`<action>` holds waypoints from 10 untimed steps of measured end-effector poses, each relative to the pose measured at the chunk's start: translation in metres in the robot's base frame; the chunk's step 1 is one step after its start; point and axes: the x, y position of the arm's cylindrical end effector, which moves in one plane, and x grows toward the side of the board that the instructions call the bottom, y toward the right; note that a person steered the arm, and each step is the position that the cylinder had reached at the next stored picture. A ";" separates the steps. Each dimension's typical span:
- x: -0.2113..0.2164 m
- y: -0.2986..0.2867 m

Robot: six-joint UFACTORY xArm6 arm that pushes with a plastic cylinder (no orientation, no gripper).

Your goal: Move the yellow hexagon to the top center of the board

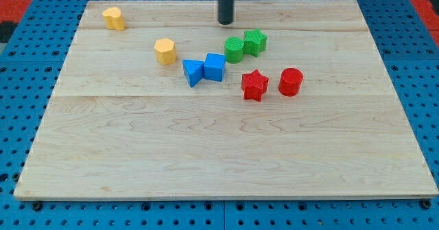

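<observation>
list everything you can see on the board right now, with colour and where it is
yellow hexagon: 1, yellow, left of centre, upper half
yellow block: 1, yellow, top left corner area, shape unclear
blue triangle: 1, blue, centre, touching the blue cube
blue cube: 1, blue, centre
green blocks: 2, green, side by side, below my tip
red star: 1, red, right of centre
red cylinder: 1, red, right of the star
board: 1, light wood
my tip: 1, dark, top centre, touching no block

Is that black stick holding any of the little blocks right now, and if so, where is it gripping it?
Nothing is held. My tip is a bare rod end that only pushes; it stands near the board's top center, touching no block. The yellow hexagon sits apart, down toward the view's left.
</observation>
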 end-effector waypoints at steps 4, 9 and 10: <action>0.131 -0.119; -0.003 -0.060; 0.018 -0.004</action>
